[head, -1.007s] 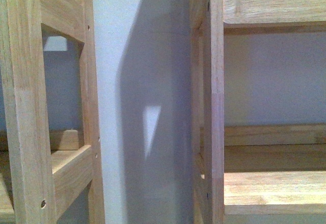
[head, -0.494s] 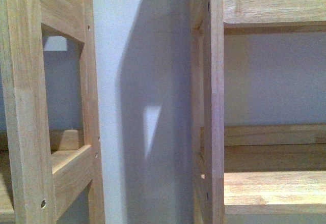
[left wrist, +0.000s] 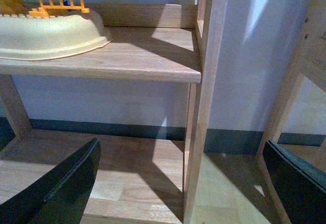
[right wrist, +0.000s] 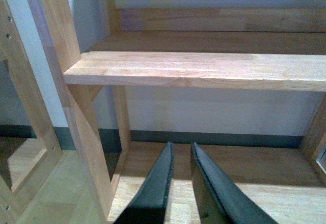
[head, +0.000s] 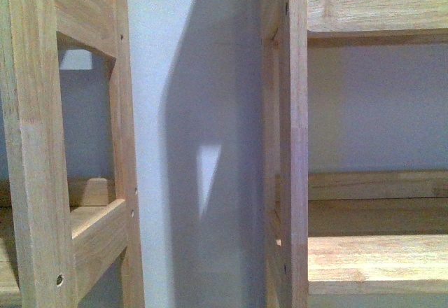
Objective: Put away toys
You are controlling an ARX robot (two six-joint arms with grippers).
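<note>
Although the front view faced two wooden shelf units, it showed neither arm: the left shelf frame [head: 42, 147] and the right shelf frame [head: 294, 140] stood apart, with a pale wall [head: 196, 112] between them. From the left wrist camera, the left gripper [left wrist: 183, 183] stood wide, its dark fingers [left wrist: 61, 188] far apart at either edge of the picture and empty. Beyond it, a cream toy boat [left wrist: 51, 35] rested on a shelf board [left wrist: 142, 61], with an orange railing on its top. From the right wrist camera, the right gripper [right wrist: 179, 183] was narrow, only a thin gap showing between its fingers [right wrist: 153, 193], and nothing was seen held there; it hung over a lower shelf board [right wrist: 265, 183], below an upper board [right wrist: 204, 68]. No plush toy appeared in any view, so its location could not be told.
</note>
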